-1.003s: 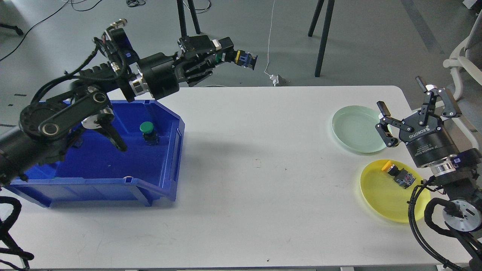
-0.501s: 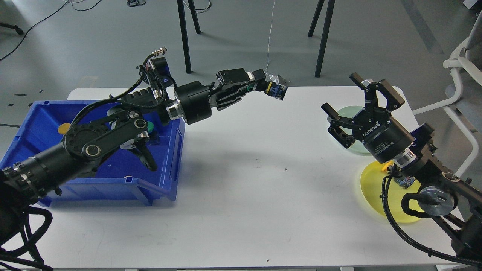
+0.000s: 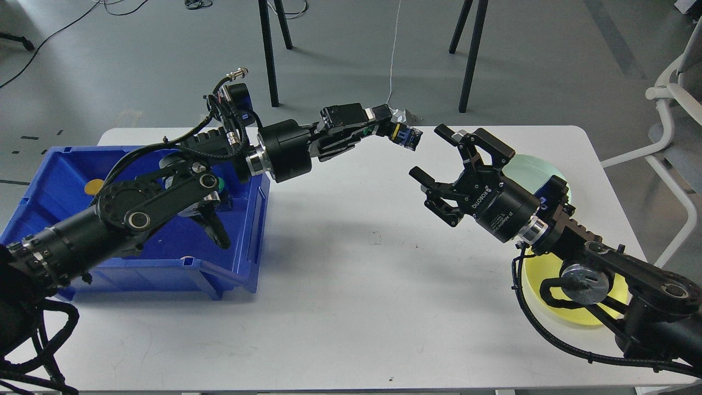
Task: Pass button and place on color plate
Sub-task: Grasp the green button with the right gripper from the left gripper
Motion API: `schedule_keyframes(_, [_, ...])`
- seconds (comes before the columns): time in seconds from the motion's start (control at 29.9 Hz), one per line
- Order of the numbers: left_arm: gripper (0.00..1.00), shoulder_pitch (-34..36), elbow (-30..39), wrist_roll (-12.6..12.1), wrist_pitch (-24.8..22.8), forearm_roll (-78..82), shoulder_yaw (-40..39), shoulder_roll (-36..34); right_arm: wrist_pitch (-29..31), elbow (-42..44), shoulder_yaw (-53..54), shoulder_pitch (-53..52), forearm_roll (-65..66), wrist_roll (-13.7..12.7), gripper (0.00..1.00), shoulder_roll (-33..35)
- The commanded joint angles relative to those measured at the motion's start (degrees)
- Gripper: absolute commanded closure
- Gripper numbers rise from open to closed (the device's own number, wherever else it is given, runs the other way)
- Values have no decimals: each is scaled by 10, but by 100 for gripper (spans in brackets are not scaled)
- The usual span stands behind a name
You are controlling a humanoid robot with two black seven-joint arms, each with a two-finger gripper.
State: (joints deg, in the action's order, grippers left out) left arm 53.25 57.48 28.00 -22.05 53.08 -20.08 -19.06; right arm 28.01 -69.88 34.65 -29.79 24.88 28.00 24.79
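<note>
The white table (image 3: 351, 307) is carrying the whole job, with the blue bin (image 3: 137, 258) standing on its left side and two plates on its right. The left arm is reaching out from over the bin toward the middle of the table, and the right arm is reaching in from the right to meet it.

The pale green plate (image 3: 535, 167) is lying at the far right, partly hidden behind the right arm; what shows of it is bare. The yellow plate (image 3: 554, 274) is lying nearer the front edge, mostly covered by the right arm, so its contents cannot be judged.

The left gripper (image 3: 392, 130) is gripping a button (image 3: 405, 135), its fingers closed around the green head end while the dark body with a yellow band is sticking out toward the right arm, raised above the table. The right gripper (image 3: 436, 156) is hanging just beside that button with its fingers spread wide and nothing between them; the two are near but apart.

Another green-topped button (image 3: 220, 184) is sitting in the bin, largely hidden behind the left arm.

Judgement: the pick from the bin is done and the handover is about to happen. The right claw's closing, the left's release, and the placing on the matching plate are all outstanding.
</note>
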Motion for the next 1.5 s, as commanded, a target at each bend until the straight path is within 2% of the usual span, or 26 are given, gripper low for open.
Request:
schedule_keyframes(0.0, [80,1,0,0,2,17,0,1,0,4,2,1,0,0,18,-18])
schedule_keyframes(0.67, [79,1,0,0,4,24,0,0,0,41,29,-8,-15,0,24,-56])
schedule_keyframes(0.94, [79,1,0,0,4,24,0,0,0,62,26,-18,-15,0,47,-83])
schedule_keyframes(1.14, [79,1,-1,0,5,24,0,0,0,60,25,-18,-14,0,71,-83])
schedule_keyframes(1.47, [78,1,-1,0,5,24,0,0,0,60,26,-18,-14,0,95,-83])
